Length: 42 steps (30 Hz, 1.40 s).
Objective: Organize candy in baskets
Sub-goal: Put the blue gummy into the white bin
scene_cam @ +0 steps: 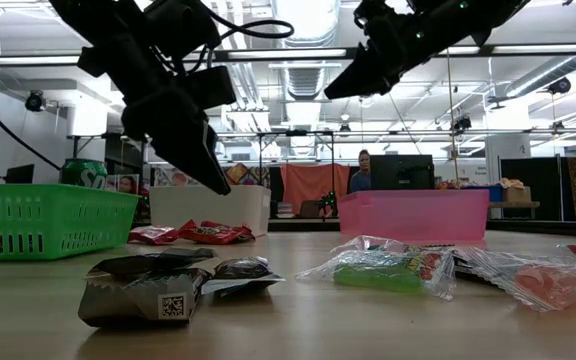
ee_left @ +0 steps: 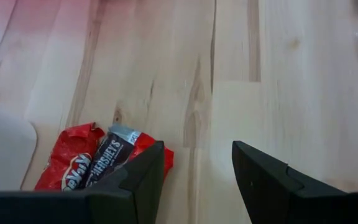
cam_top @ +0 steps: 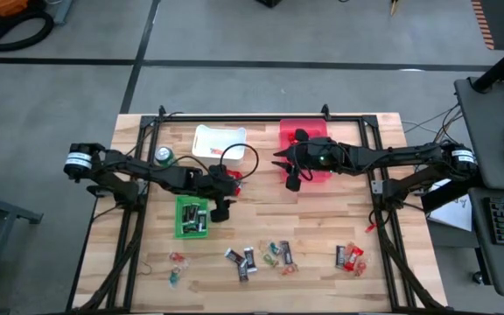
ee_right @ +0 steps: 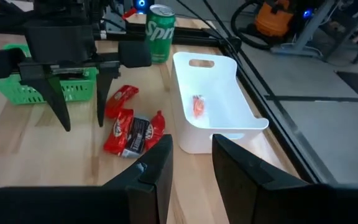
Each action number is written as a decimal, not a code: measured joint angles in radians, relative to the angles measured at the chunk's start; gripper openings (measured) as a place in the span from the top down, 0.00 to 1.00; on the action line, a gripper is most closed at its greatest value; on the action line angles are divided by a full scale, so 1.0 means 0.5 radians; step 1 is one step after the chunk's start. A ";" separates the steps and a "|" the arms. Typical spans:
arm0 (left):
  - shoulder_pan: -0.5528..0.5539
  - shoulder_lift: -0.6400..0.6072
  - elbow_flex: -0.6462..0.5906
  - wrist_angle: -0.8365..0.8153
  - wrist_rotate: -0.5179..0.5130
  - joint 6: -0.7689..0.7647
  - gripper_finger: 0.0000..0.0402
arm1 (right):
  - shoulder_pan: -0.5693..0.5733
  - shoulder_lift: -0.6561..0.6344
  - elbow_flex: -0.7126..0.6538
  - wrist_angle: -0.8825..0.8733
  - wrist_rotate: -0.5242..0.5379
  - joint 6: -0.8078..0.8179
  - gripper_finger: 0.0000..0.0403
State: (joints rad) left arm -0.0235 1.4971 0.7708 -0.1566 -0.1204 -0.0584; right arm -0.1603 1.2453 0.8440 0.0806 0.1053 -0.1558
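While the left gripper [ee_right: 79, 121] hangs part open and empty beside the red and dark bars [ee_right: 132, 134] lying between green basket [cam_top: 191, 216] and white basket [ee_right: 219, 112], best shift over one bar, descend straight, close; right gripper [cam_top: 294, 179], half-open, empty, waits above red basket [cam_top: 305, 131].

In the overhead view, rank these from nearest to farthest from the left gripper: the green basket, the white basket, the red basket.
From the left gripper, which hangs open over the table:
1. green basket, close beside it toward the left arm's side.
2. white basket, toward the table's far edge.
3. red basket, farthest, across under the right arm.
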 joint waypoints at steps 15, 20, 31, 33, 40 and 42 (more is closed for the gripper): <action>-0.008 0.000 0.005 0.016 0.087 -0.076 0.57 | 0.040 0.001 -0.013 -0.228 -0.279 0.656 0.74; -0.010 0.000 0.005 -0.088 0.161 -0.121 0.57 | 0.187 0.001 -0.014 -0.551 -0.406 0.976 0.74; -0.013 0.000 0.004 -0.257 0.162 -0.172 0.57 | 0.643 0.001 -0.015 -0.765 -0.416 1.231 0.74; -0.013 0.000 0.003 -0.242 0.161 -0.165 0.57 | 0.732 0.001 -0.015 -0.762 -0.336 1.181 0.74; -0.013 -0.001 0.005 -0.270 0.161 -0.106 0.57 | 0.945 0.115 -0.018 -0.584 0.082 1.096 0.74; -0.013 -0.002 0.012 -0.323 0.161 -0.104 0.57 | 0.960 0.161 -0.018 -0.539 0.080 1.196 0.74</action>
State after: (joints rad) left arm -0.0299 1.4963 0.7765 -0.3180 -0.0399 -0.1104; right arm 0.3195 1.3257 0.8349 -0.1887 0.1455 0.4422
